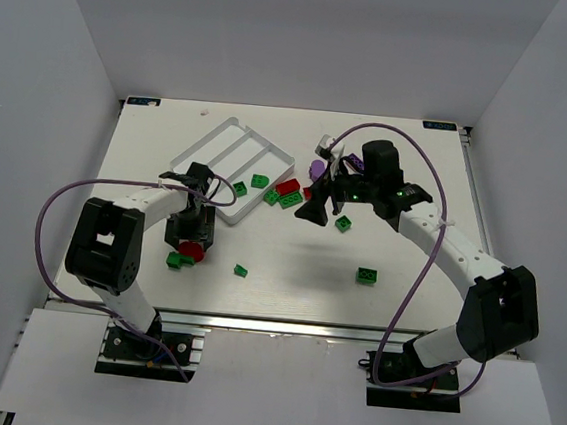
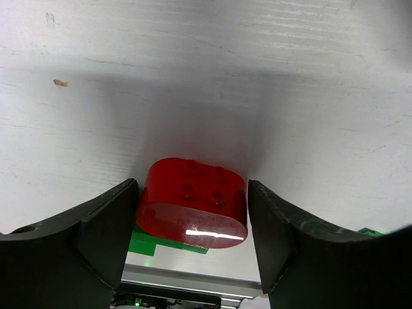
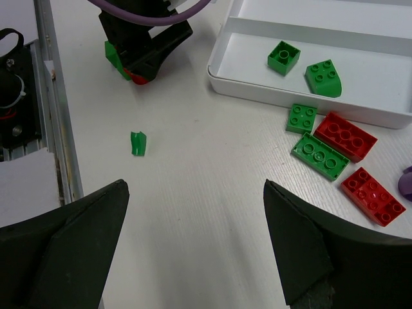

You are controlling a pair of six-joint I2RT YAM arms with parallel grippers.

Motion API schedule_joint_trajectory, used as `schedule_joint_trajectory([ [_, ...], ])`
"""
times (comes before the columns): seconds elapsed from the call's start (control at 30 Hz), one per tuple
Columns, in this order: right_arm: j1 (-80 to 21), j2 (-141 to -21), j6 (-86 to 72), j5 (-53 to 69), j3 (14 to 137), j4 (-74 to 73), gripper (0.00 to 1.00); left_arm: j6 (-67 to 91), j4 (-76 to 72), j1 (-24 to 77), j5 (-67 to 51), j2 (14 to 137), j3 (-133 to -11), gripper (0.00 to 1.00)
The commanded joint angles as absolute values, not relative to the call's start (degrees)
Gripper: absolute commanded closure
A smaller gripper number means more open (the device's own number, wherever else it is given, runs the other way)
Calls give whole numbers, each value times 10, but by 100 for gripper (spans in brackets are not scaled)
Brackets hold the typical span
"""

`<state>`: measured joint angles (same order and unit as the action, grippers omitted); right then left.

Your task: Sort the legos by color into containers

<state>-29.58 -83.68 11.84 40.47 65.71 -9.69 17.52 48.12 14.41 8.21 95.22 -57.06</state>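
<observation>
My left gripper (image 1: 191,244) is shut on a red rounded lego (image 2: 193,203); both fingers press its sides just over the table. A green lego (image 2: 151,243) lies under and in front of it. The white three-compartment tray (image 1: 232,137) stands at the back left; its nearest compartment holds two green legos (image 3: 284,56) (image 3: 324,76). My right gripper (image 3: 194,193) is open and empty, above the table's middle (image 1: 315,214). In front of the tray lie green legos (image 3: 301,118) (image 3: 319,155) and red legos (image 3: 345,135) (image 3: 373,195). A purple lego (image 1: 317,168) lies behind them.
A small green piece (image 3: 138,143) lies alone on the table, also seen from above (image 1: 241,270). Two more green legos (image 1: 344,223) (image 1: 367,275) lie to the right. A small grey-white object (image 1: 325,143) sits at the back centre. White walls enclose the table.
</observation>
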Motion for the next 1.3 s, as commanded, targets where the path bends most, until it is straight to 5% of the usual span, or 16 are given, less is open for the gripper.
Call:
schedule_joint_trajectory([
  [0.0,-292,-814,111,407,648,-77,11,182,481,143,73,939,-570,21],
  [0.17,-292,-811,108,409,644,-77,11,177,488,143,73,938,-575,6],
  [0.73,-287,-811,94,413,642,-67,11,163,516,147,75,990,-602,8],
  [0.97,-284,-806,97,414,635,-67,11,164,513,147,86,999,-613,22],
  [1.27,-284,-801,88,421,622,-71,13,192,512,147,62,953,-654,58],
])
